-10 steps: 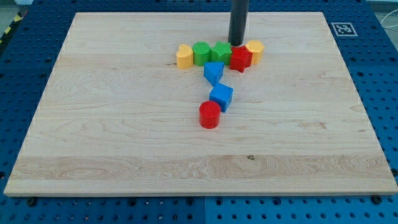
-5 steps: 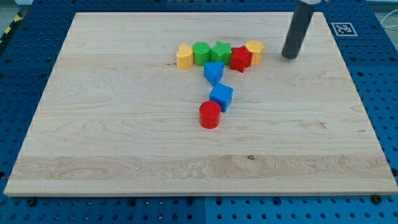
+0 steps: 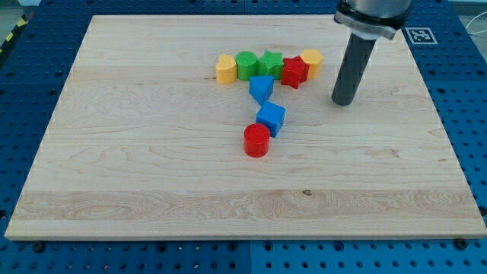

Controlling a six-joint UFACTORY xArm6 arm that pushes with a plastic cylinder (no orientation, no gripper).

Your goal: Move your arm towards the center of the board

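My tip [image 3: 343,101] rests bare on the board [image 3: 137,175], pushing nothing, toward its right edge and clear of the yellow block [image 3: 310,61]. The board's center lies to the view's left and slightly down, near the red cylinder [image 3: 256,141].

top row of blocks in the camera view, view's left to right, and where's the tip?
Yellow heart-shaped block → green cylinder block → green star-shaped block → red star-shaped block → yellow rounded block → my tip, apart from the row, to its right.
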